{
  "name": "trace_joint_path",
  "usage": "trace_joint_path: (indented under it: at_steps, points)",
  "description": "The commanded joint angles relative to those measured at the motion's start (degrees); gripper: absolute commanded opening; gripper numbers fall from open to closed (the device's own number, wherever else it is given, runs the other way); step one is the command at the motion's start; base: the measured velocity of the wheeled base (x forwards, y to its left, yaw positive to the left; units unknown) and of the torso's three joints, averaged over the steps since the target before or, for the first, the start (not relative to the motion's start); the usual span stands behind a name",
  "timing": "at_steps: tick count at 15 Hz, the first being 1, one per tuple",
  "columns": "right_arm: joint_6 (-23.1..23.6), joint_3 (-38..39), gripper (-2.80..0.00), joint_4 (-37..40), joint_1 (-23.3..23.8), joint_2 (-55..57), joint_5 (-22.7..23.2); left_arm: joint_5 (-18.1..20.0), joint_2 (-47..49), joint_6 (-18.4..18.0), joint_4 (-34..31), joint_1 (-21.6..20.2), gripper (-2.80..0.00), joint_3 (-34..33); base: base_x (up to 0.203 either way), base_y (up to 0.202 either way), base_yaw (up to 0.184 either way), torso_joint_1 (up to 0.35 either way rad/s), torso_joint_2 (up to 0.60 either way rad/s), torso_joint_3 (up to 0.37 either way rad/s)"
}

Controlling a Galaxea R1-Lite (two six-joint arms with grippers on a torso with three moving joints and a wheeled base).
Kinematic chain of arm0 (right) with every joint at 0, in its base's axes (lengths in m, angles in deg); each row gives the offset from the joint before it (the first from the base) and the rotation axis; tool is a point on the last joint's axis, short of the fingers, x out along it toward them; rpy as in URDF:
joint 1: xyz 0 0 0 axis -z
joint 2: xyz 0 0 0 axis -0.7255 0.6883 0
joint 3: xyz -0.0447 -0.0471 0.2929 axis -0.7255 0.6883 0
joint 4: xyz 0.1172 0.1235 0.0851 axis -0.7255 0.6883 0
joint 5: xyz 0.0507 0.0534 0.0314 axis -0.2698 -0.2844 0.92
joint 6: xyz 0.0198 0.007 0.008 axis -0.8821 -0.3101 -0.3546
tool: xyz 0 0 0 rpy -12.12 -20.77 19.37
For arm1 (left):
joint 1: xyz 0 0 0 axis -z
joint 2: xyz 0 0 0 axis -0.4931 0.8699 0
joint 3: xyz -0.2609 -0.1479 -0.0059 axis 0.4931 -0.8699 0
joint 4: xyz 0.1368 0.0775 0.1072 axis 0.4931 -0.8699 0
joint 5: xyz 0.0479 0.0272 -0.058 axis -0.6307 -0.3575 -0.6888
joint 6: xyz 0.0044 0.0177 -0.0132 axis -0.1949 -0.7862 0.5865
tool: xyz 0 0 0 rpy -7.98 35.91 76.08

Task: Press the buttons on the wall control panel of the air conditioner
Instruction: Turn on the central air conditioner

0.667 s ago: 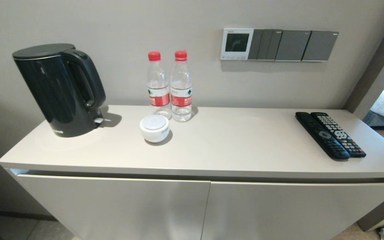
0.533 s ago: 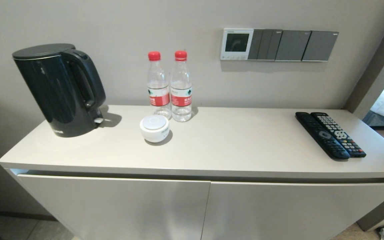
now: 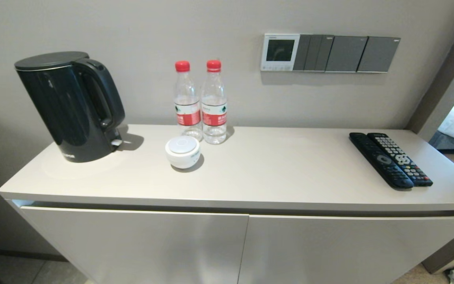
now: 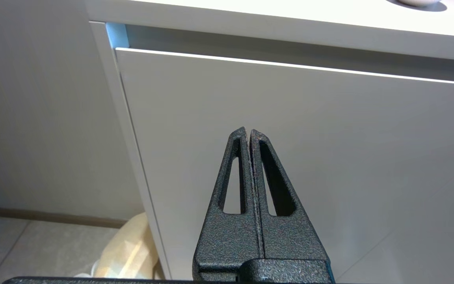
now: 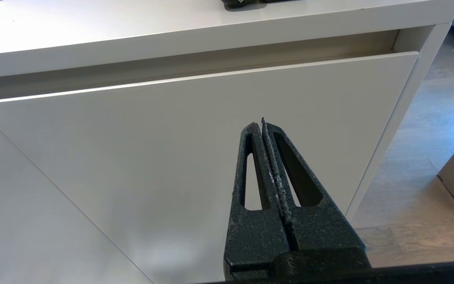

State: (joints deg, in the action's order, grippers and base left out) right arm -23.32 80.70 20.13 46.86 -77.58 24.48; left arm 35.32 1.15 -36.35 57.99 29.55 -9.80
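Observation:
The air conditioner's wall control panel (image 3: 280,51), white-framed with a dark screen, hangs on the wall above the cabinet, right of centre. Its buttons (image 3: 276,68) form a row of tiny pale keys along its bottom edge. Neither arm shows in the head view. My left gripper (image 4: 249,132) is shut and empty, low in front of the cabinet's left door. My right gripper (image 5: 262,124) is shut and empty, low in front of the cabinet's right door. Both are far below the panel.
Dark grey switch plates (image 3: 346,53) adjoin the panel on its right. On the cabinet top (image 3: 274,169) stand a black kettle (image 3: 69,105), two water bottles (image 3: 201,102), a small white round device (image 3: 182,152) and two black remotes (image 3: 390,159).

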Motion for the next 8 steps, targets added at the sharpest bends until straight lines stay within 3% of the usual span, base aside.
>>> trace_joint_path:
  at_steps: [1, 5, 8]
  points:
    - [0.16, 0.00, -2.80, -0.07, 0.00, -0.19, -0.02, -0.02, -0.02, 0.05, 0.02, 0.00, -2.80, 0.00, 0.000, 0.000, 0.000, 0.000, 0.00, 0.000]
    - [0.66, -0.02, -2.80, -0.42, -0.09, -0.37, -0.02, -0.02, -0.02, 0.05, 0.02, 0.00, -2.80, 0.00, 0.000, 0.000, 0.000, 0.000, 0.00, 0.000]
    - [0.80, -4.84, -2.80, 0.29, -0.10, 0.20, -0.02, -0.02, -0.02, 0.05, 0.02, 0.00, -2.80, 0.00, 0.000, 0.000, 0.000, 0.000, 0.00, 0.000]
